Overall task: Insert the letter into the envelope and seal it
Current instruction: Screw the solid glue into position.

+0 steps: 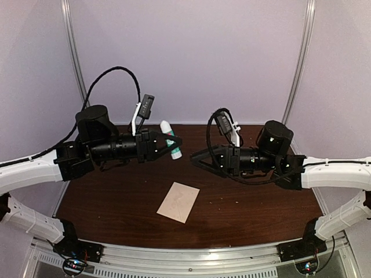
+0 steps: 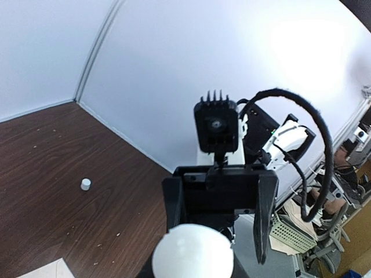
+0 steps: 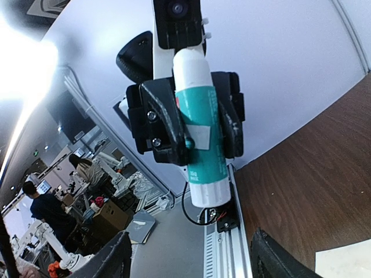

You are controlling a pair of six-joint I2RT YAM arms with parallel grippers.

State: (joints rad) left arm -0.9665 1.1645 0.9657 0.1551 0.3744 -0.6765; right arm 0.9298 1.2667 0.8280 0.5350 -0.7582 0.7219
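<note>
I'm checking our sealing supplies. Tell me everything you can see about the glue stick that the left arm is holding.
The glue stick is a plastic-looking cylinder: teal label round the middle, white ends. The left tool clamps it across the teal part, a black finger on each side, both ends sticking out. It hangs above the far side of the brown table; nothing else touches it.

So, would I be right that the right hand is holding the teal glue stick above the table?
Not quite: the left hand is holding the teal glue stick above the table, as the right wrist view shows; the right hand is open and empty.
</note>
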